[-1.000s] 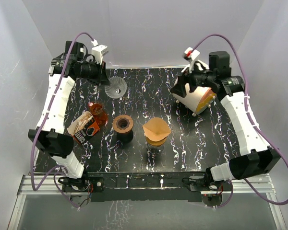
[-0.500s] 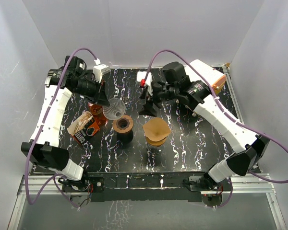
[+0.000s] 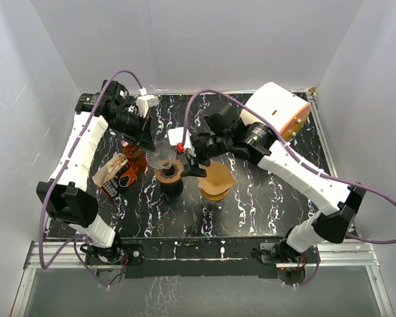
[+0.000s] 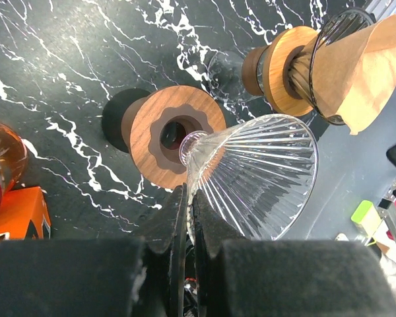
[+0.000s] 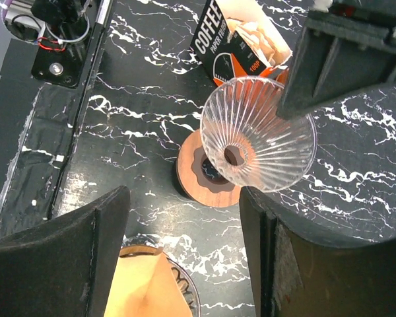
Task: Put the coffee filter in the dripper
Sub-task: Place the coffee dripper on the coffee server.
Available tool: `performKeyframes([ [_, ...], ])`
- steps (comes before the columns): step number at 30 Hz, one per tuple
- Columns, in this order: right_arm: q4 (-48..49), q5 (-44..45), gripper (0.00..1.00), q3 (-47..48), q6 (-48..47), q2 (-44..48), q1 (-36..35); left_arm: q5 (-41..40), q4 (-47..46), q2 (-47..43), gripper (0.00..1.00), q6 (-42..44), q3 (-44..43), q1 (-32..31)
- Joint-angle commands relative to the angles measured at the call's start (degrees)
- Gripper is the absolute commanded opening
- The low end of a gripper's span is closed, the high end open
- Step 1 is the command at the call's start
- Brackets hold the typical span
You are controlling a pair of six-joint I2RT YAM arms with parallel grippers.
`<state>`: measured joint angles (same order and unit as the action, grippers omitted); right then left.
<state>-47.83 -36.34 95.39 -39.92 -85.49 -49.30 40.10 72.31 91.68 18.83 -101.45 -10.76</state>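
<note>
Left gripper (image 4: 189, 212) pinches the clear, ribbed, cone-shaped dripper (image 4: 261, 175) by its rim, just ahead of the spread-open right gripper (image 5: 181, 206).

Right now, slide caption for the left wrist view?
Left gripper shut on the glass dripper, tip over the wooden stand; paper filter in a second dripper beyond.

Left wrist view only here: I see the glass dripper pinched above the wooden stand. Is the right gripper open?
Observer: Yes, the right gripper stands open and empty, just beside the glass dripper.
Operator: Where are spare filters?
Observer: An open coffee filter box lies left of the wooden stand in the top view, filters showing inside.
Operator: Anything at the far edge?
Observer: A white and orange appliance sits at the far right corner.
</note>
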Motion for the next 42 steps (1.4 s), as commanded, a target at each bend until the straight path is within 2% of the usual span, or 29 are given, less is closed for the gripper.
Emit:
performKeyframes([
  [1, 0.4, 3.1, 0.64, 2.3, -2.1, -1.7, -2.4, 1.6, 0.8, 0.6, 0.0, -0.4, 0.6, -0.9],
  [19, 1.3, 7.9, 0.55, 1.4, -1.5, -7.6, -5.3, 1.4, 0.3, 3.2, 0.0, -0.3, 2.1, -1.7],
  [42, 2.5, 9.8, 0.49, -0.6, -0.5, -11.6, -5.8, -0.9, -0.7, 4.5, 0.0, 0.2, 4.0, -2.6],
])
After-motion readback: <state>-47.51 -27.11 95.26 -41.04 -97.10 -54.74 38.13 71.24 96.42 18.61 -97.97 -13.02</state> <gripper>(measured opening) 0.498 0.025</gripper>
